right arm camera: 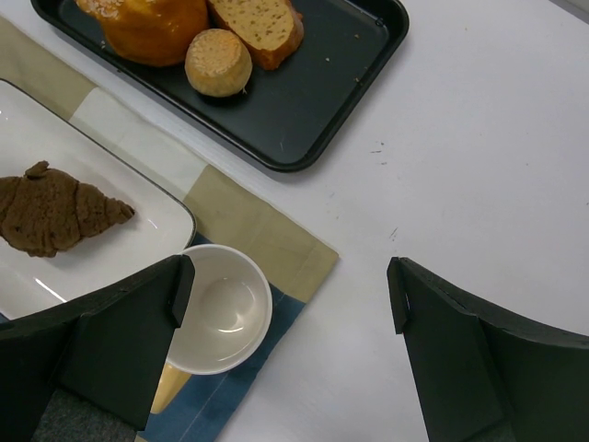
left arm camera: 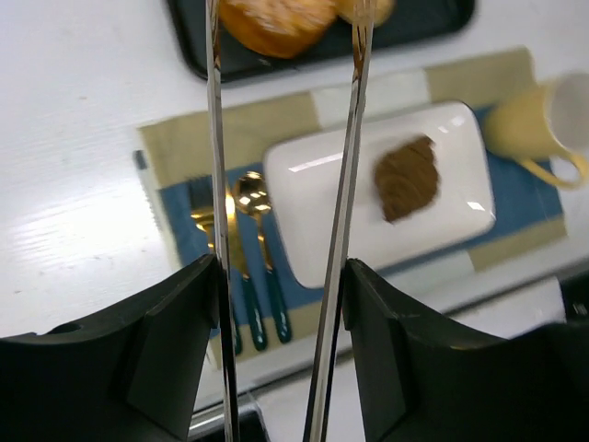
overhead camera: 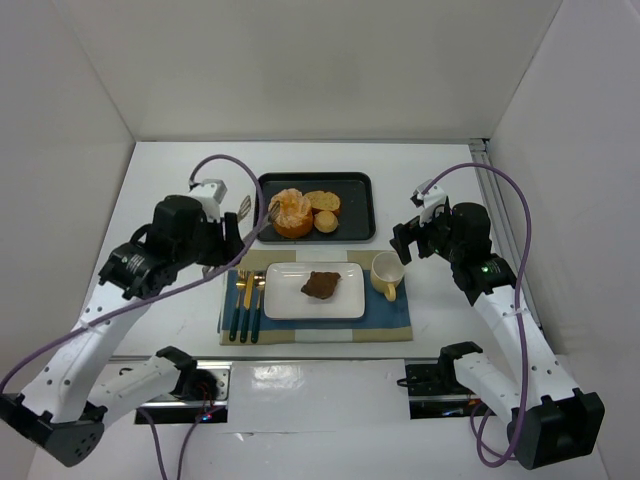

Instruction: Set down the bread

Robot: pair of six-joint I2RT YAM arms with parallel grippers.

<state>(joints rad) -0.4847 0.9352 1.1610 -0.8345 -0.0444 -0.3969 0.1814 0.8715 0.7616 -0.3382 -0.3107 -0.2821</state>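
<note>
On the plate [overhead camera: 285, 300], right of its centre, lies the bread [overhead camera: 321, 285], flat and touching nothing else. The left gripper [left arm camera: 281, 272] is about half open, its fingers bearing on the two blades of the tongs [left arm camera: 345, 184]. The blades stand apart with nothing between them. Their tips reach beyond the plate's far left corner, close to the bun [overhead camera: 292, 212] on the tray [overhead camera: 360, 215].

The placing looks done, so the step in hand is probably the retreat. It is best to lift the tongs straight up before swinging them away from the plate, keeping the tips off the bun and the cutlery [overhead camera: 245, 295] left of the plate.

The right gripper [right arm camera: 290, 276] is spread wide and empty, over the bench right of the plate, past the cup [right arm camera: 216, 308].

No brand, label or writing can be read.
</note>
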